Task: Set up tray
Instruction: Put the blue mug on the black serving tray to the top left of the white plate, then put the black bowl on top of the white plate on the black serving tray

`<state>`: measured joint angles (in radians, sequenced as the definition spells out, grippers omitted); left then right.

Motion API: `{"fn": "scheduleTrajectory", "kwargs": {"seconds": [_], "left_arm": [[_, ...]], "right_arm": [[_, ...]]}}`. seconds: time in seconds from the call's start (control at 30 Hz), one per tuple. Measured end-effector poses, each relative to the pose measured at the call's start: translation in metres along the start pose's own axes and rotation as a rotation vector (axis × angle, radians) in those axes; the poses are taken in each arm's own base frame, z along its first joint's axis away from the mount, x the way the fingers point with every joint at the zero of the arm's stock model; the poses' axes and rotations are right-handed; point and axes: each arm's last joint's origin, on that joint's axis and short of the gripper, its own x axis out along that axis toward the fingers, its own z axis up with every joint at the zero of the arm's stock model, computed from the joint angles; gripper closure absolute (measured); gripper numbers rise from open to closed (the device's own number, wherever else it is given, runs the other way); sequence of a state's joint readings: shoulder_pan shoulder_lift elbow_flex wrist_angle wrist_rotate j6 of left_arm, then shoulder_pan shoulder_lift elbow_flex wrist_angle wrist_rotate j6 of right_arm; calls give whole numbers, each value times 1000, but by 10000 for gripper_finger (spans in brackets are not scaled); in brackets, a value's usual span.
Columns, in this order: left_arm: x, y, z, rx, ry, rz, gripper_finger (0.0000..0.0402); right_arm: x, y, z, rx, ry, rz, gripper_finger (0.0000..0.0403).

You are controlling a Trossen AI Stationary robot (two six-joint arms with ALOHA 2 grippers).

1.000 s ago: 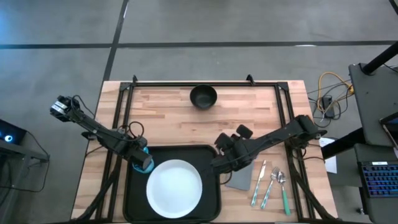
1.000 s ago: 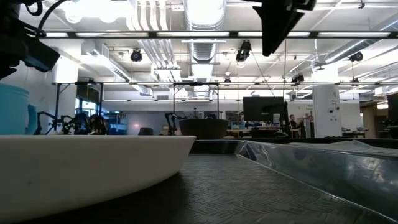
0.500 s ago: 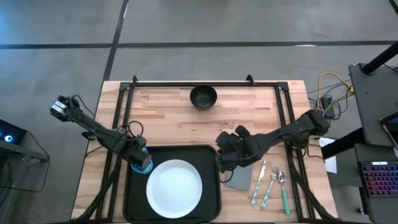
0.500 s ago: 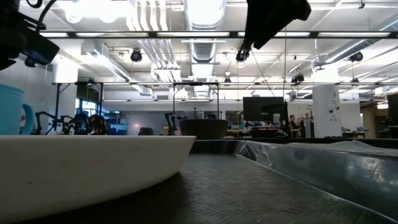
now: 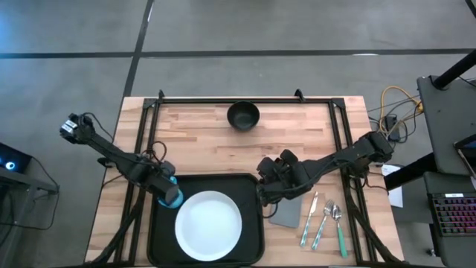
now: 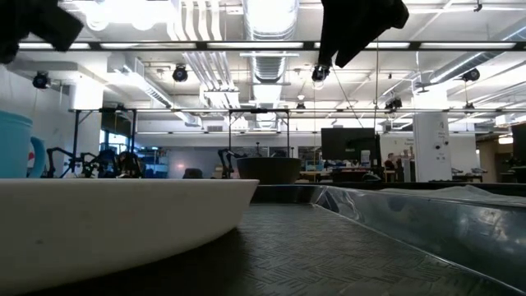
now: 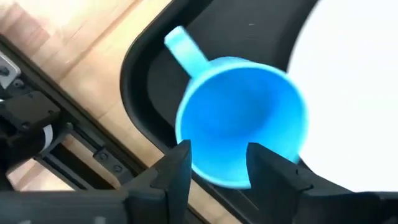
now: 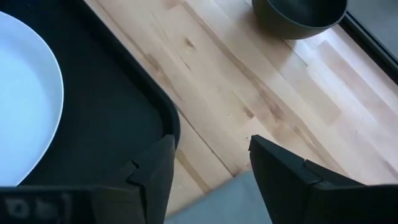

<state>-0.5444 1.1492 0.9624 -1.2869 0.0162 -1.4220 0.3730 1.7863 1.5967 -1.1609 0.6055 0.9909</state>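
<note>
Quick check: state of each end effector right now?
Left end effector: open, above the blue cup, holding nothing.
Right end effector: open, empty, over the tray corner.

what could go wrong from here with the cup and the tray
1. The blue cup stands in the tray corner close beside the white plate. The open left tool straddles its rim, so a sideways pull-away might tip it or knock it into the plate.

2. The open right tool hovers by the tray's right rim, above the grey napkin. Dropping low could shove the tray or drag the napkin.
</note>
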Motion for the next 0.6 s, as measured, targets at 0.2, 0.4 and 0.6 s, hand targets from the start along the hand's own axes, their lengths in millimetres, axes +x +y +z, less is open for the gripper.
{"fn": "scheduleTrajectory", "kwargs": {"seconds": [0.2, 0.4, 0.6], "left_arm": [[-39, -7, 2, 87, -70, -78, 265], [-73, -13, 4, 181, -152, -181, 265], [-91, -16, 5, 147, -204, -246, 265]], "right_arm": [[4, 1, 8, -38, -25, 32, 208], [4, 9, 18, -289, -119, 89, 209], [1, 8, 23, -343, -161, 55, 209]]}}
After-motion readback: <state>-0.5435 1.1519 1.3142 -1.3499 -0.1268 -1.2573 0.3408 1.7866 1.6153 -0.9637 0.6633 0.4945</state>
